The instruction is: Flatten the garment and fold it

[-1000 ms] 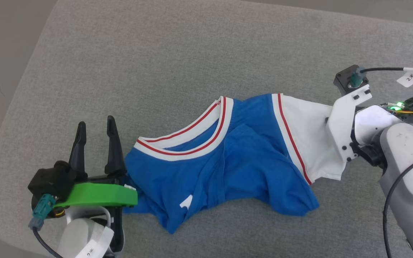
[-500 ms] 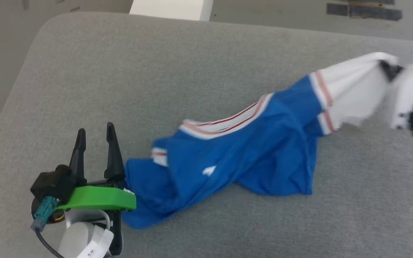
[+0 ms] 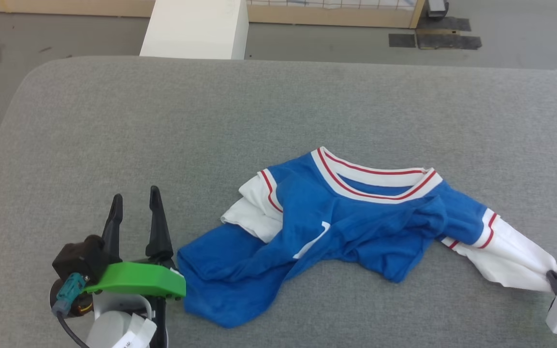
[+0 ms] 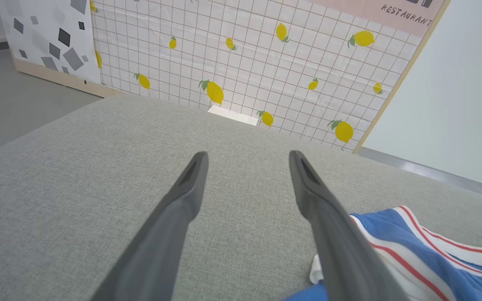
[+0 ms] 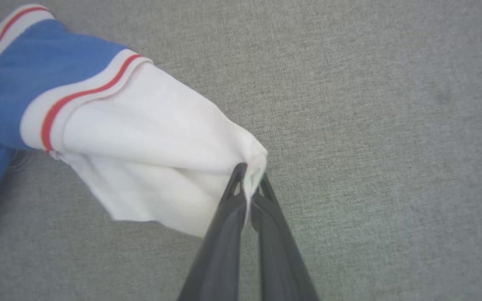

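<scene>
At the near edge of the grey upholstered surface (image 3: 211, 121), my left gripper (image 3: 136, 193) stands with its fingers well apart and nothing between them, just beside the crumpled lower end of the garment (image 3: 356, 227). My right gripper (image 5: 250, 173) is pinched tight on the cuff of the white sleeve (image 5: 153, 138), drawn out toward the lower right. The blue jersey lies rumpled across the middle of the surface with its red-striped collar (image 3: 375, 181) on the far side, so I judge the flattening step to be in hand and no fold begun. The next move, as I read it, calls for the idle left gripper to take the bunched opposite sleeve (image 3: 254, 208) or the nearby hem and pull against the right, spreading the body flat. Much is hard to read: the chest print shows as one white sliver (image 3: 315, 239), the hem is buried in folds, and in the head view the right gripper (image 3: 549, 275) is cut off at the corner. I cannot tell whether the cloth touches the left gripper's green bracket (image 3: 138, 282). Beyond the far edge stand a white block (image 3: 196, 29) and a lemon-patterned panel (image 4: 245, 62).
</scene>
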`<state>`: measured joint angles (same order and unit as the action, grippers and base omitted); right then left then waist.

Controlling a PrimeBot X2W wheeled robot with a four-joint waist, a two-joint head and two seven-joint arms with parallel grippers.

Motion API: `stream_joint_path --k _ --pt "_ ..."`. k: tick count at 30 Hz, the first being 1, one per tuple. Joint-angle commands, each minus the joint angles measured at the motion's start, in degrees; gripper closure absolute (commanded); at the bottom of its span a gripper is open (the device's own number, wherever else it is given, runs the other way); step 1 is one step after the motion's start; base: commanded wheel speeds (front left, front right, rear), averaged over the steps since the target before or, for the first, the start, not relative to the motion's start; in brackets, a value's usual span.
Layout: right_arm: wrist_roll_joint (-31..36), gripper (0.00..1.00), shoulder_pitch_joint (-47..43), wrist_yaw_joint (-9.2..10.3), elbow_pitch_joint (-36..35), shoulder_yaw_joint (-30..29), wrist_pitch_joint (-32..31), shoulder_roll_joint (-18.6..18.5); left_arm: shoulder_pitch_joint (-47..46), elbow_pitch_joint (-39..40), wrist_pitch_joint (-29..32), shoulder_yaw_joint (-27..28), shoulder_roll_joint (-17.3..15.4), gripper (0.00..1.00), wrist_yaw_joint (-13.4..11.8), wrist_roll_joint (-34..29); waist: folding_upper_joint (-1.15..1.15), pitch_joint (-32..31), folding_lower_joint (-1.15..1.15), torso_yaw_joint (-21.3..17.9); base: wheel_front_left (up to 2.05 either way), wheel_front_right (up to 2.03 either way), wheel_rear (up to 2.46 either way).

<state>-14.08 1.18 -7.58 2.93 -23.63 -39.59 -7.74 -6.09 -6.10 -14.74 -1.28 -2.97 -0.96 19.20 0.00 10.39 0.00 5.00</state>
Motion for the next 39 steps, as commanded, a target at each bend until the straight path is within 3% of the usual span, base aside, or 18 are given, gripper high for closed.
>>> stream_joint_path --k 1,7,11,16,21,25,37,39 --pt "-0.02 0.00 0.33 0.09 -0.42 -0.40 1.62 0.38 0.59 -0.57 -0.26 0.13 0.09 0.00 0.45 -0.16 0.00 -0.75 0.00 -0.82 0.00 0.00 0.00" --pt "-3.77 0.00 1.32 0.09 -4.15 -3.35 11.63 2.88 1.01 -2.89 0.66 -0.15 0.09 0.00 0.76 0.61 0.00 -2.66 0.00 -1.42 0.00 0.00 0.00" --pt "-5.02 0.00 0.24 0.09 -6.77 -5.04 15.66 3.72 -0.71 -3.19 6.81 -1.52 -0.12 0.00 0.87 1.66 0.00 -3.34 0.00 -1.51 0.00 0.00 0.00" --pt "-4.67 0.00 -0.55 0.09 -8.95 -5.71 15.86 4.24 -7.74 -4.09 25.40 -5.43 -1.76 0.00 1.27 2.67 0.00 -2.98 0.00 -1.46 0.00 0.00 0.00" --pt "-4.19 0.00 -0.11 0.09 -9.84 -4.90 15.67 4.57 -16.31 -7.52 50.36 -11.33 -4.24 0.00 0.49 1.42 0.00 -1.51 0.00 -1.94 0.00 0.00 0.00" --pt "-4.19 0.00 0.66 0.09 -10.05 -4.06 15.73 4.72 -21.79 -10.56 60.94 -15.13 -6.00 0.00 0.92 -1.25 0.00 0.34 0.00 -2.74 0.00 0.00 0.00" --pt "-4.23 0.00 1.83 0.09 -9.91 -3.85 16.27 4.84 -25.89 -21.45 65.19 -19.57 -7.06 0.00 1.48 -4.64 0.00 4.24 0.00 -4.85 0.00 0.00 0.00" --pt "-4.33 0.00 1.94 0.09 -9.75 -3.92 16.38 4.85 -25.30 -22.58 65.22 -19.44 -6.60 0.82 1.41 -3.91 0.00 4.48 0.00 -4.92 0.00 0.00 0.00"
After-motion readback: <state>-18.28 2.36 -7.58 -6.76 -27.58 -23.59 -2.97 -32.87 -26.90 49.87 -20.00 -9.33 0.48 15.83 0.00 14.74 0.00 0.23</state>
